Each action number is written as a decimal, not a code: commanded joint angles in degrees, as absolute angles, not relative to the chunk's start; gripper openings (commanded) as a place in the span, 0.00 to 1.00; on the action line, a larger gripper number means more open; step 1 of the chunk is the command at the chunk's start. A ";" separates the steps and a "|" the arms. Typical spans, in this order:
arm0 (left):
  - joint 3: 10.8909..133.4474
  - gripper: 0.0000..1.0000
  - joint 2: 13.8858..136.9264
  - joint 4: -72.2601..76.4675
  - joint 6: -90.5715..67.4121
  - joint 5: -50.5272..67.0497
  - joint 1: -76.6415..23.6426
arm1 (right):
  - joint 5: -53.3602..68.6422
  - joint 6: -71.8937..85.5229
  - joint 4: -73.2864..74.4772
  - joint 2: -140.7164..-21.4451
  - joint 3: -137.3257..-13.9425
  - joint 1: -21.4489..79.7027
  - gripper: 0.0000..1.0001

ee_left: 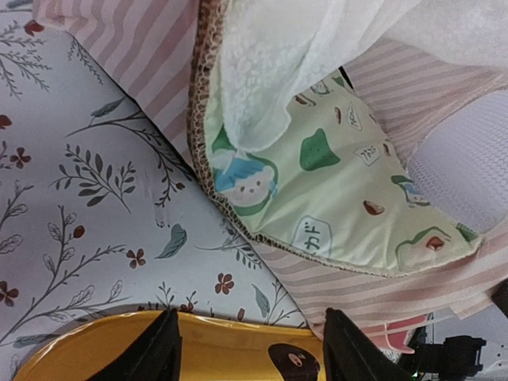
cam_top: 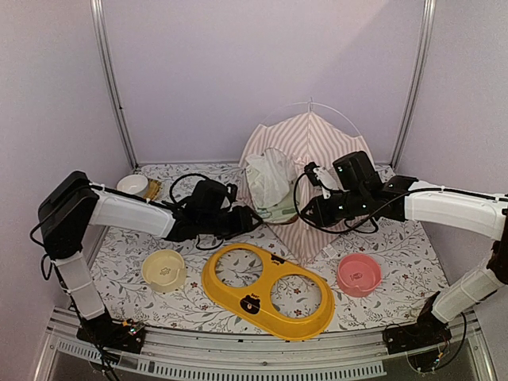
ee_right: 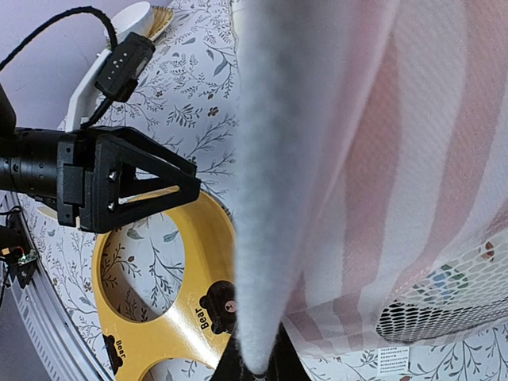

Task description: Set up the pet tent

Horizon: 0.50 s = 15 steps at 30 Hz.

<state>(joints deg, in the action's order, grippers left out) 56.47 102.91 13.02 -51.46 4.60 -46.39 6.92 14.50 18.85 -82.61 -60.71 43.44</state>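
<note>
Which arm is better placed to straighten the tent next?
Right, probably: the right gripper is shut on the pet tent, while the left gripper hangs open near the cushion, holding nothing.

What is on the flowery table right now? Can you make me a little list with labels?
tent: pink-and-white striped fabric pet tent, at the back, middle
in its opening: pale green cartoon-print cushion
front middle: yellow plastic two-hole bowl holder, both holes empty
left of holder: cream round bowl
right of holder: pink round bowl
left pincer: open, holding nothing, by the tent's opening
right pincer: shut on the tent's striped fabric
</note>
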 commanded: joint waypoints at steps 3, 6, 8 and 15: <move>63.26 0.61 108.92 16.16 -53.90 7.06 -46.79 | 9.74 15.44 21.51 -83.20 -61.30 43.51 0.06; 65.87 0.60 111.50 16.12 -54.89 7.05 -46.59 | 9.90 15.25 21.71 -83.11 -61.24 43.55 0.06; 67.80 0.56 113.82 15.70 -55.01 7.18 -46.49 | 10.10 15.14 21.71 -83.11 -61.26 43.55 0.05; 73.31 0.19 117.76 13.78 -54.78 8.18 -46.56 | 10.52 14.79 21.75 -82.85 -61.30 43.56 0.01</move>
<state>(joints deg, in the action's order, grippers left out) 70.94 116.60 14.33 -54.85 7.29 -46.39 7.55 14.28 18.85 -82.61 -60.71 43.38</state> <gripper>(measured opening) 0.254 0.043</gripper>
